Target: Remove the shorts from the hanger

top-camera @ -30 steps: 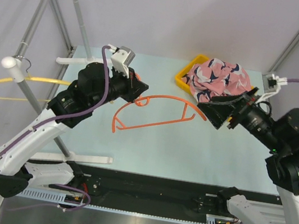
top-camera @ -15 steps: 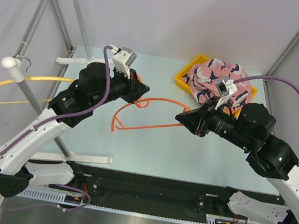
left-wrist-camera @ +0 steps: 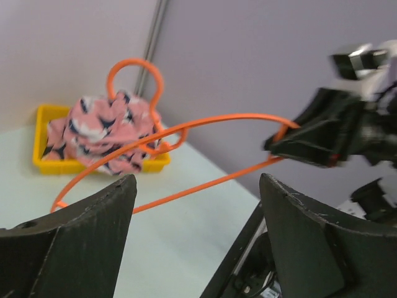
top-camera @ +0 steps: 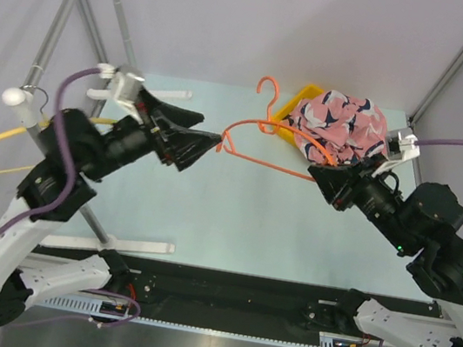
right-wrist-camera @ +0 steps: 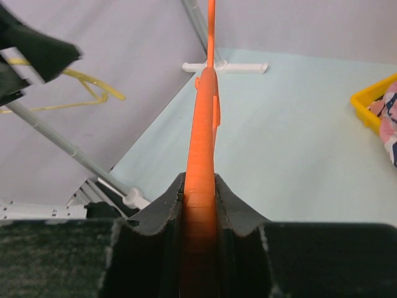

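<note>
shorts (top-camera: 339,120): off the hanger (right-wrist-camera: 200,136), heaped in yellow bin (left-wrist-camera: 41,139), far right of tabletop (top-camera: 233,218) | right tool (top-camera: 321,172): nearer, pinching hanger's end | left tool (top-camera: 207,134): wide, empty | hanger lies sideways between tools

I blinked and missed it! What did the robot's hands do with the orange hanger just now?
The right gripper clamped one end of the orange hanger. The left gripper let go, opened and pulled back to the left. The hanger swung up, and its hook is now near the bin. The pink shorts stayed in the bin.
</note>
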You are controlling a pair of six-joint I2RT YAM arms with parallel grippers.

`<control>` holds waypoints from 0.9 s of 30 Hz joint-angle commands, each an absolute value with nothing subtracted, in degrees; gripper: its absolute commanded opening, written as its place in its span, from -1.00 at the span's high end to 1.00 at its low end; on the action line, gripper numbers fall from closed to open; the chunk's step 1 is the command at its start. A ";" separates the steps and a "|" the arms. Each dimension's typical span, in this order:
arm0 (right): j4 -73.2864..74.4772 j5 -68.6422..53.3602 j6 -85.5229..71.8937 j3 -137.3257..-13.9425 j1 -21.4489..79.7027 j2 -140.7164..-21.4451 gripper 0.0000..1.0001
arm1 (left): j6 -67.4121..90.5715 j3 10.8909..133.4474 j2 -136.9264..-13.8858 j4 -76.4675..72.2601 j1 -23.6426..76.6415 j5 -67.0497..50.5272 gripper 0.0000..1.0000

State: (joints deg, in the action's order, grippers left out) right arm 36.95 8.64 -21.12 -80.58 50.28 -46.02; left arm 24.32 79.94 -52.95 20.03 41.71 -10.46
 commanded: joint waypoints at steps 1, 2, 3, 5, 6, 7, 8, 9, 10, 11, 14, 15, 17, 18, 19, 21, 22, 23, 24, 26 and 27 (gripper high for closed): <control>25.01 10.12 -14.96 -80.68 50.27 -50.53 1.00 | 26.98 81.83 -46.16 16.08 41.92 -15.20 -0.70; 22.61 8.63 -13.98 -80.77 50.27 -51.58 1.00 | 27.07 81.39 -44.84 16.61 41.92 -15.55 -0.70; 20.15 7.83 -12.84 -80.77 50.27 -53.77 1.00 | 27.07 80.52 -43.69 18.09 41.92 -15.73 -0.71; 13.03 5.20 -10.38 -81.03 50.27 -56.32 1.00 | 26.98 79.37 -40.28 19.68 41.92 -16.00 -0.73; 10.66 4.32 -9.85 -81.21 50.27 -58.77 1.00 | 27.07 78.93 -39.21 21.43 41.92 -16.17 -0.74; 5.85 3.52 -9.50 -81.73 50.27 -60.19 1.00 | 27.16 78.49 -37.89 22.23 41.84 -16.26 -0.75; 3.54 1.43 -9.23 -82.00 50.36 -61.51 1.00 | 27.07 77.79 -35.97 23.28 41.92 -16.26 -0.75; 1.43 0.62 -9.32 -82.52 50.27 -64.48 1.00 | 26.98 77.52 -34.90 25.47 41.92 -16.26 -0.75; -3.12 -2.95 -9.66 -83.92 50.27 -65.99 1.00 | 26.98 77.17 -33.85 26.62 41.92 -16.09 -0.75; -4.82 -4.55 -10.63 -85.24 50.27 -67.48 1.00 | 26.98 76.30 -32.01 27.76 41.92 -15.91 -0.75; -7.03 -10.27 -10.64 -92.86 50.89 -75.74 1.00 | 27.86 73.41 -28.93 31.72 41.84 -15.03 -0.74; -7.21 -11.07 -10.03 -94.64 52.28 -77.59 1.00 | 28.56 72.43 -26.83 32.95 41.92 -14.86 -0.73; -8.43 -12.39 -8.62 -98.85 53.61 -82.25 1.00 | 29.44 69.19 -24.62 33.83 41.92 -14.68 -0.73; -8.96 -12.91 -7.92 -100.18 54.48 -83.48 1.00 | 30.14 68.30 -22.70 34.71 41.84 -14.68 -0.73; -9.75 -13.62 -7.74 -101.24 55.01 -85.76 1.00 | 30.49 67.25 -21.81 35.24 41.92 -14.85 -0.72; -10.54 -14.24 -7.47 -103.61 55.81 -87.44 1.00 | 31.46 64.70 -20.14 37.16 41.92 -14.42 -0.72; -11.50 -15.46 -7.56 -104.06 55.98 -88.67 1.00 | 31.81 63.82 -18.47 37.79 41.92 -14.50 -0.73; -12.04 -16.25 -7.82 -104.58 56.07 -89.20 1.00 | 32.25 61.98 -17.59 38.58 41.92 -14.50 -0.73; -13.26 -17.13 -8.08 -105.02 56.25 -89.56 1.00 | 33.04 61.01 -16.80 38.93 41.92 -14.41 -0.72; -14.50 -19.42 -8.61 -105.38 56.42 -90.78 1.00 | 33.83 58.55 -14.51 39.55 41.92 -14.50 -0.72; -15.02 -20.21 -8.87 -106.25 56.43 -91.31 1.00 | 34.53 57.75 -13.89 39.64 41.92 -14.41 -0.72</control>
State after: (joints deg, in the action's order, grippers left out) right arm -6.85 -15.40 -9.15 -101.73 56.31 -89.89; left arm 31.16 60.80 -16.53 37.52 41.71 -14.76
